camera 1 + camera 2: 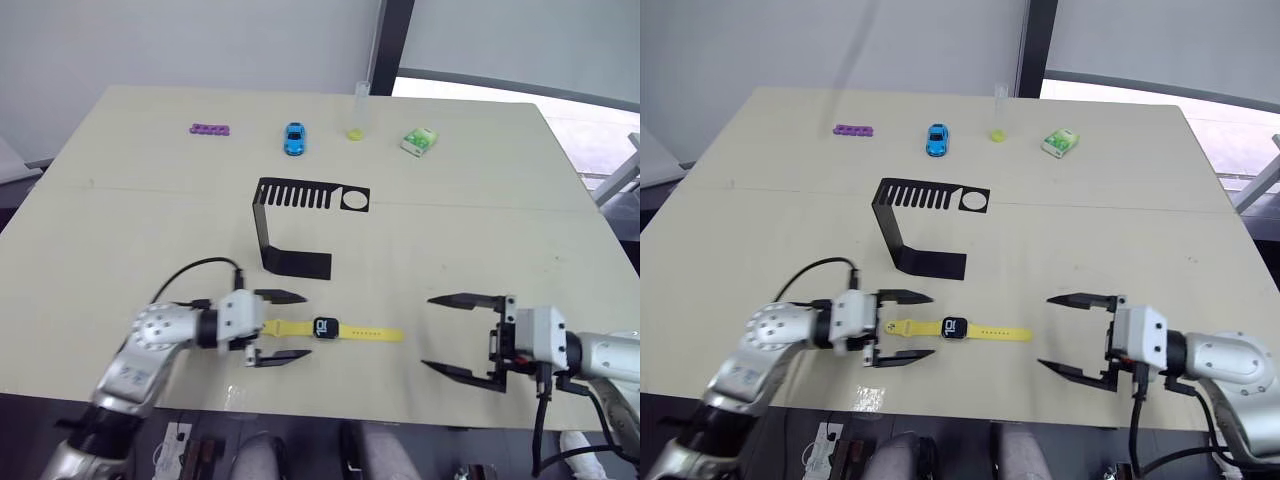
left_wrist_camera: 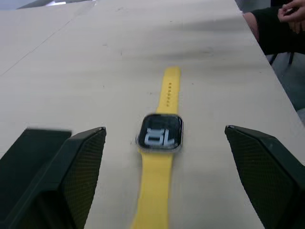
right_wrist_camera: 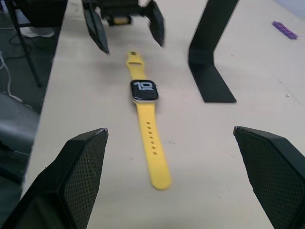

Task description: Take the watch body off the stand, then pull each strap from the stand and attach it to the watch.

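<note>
Bright-yellow flexible straps run out from both sides of the small dark rounded-square watch body, whose black screen shows white digits, and we see the whole watch lying flat on the pale wooden table close to its near edge, roughly midway along it. Both straps meet the watch body in one straight line parallel to that edge. Our left gripper hovers at the left end of the watch with its two black fingers spread wide, one on either side of the strap tip, holding nothing; in the left wrist view the fingers stand well clear of the band. Our right gripper sits nearer the table's right edge, apart from the free end of the other strap, its jaws also wide open and empty. Behind the watch, toward the middle of the table, we see the thin black sheet-metal stand bent in a C-shape, its comb-slotted top with a round hole bare and its flat base resting on the table. Along the far edge sit a purple studded bar, a small blue toy car, a clear upright tube with a yellow bottom and a green-and-white packet, each well apart from the next.
</note>
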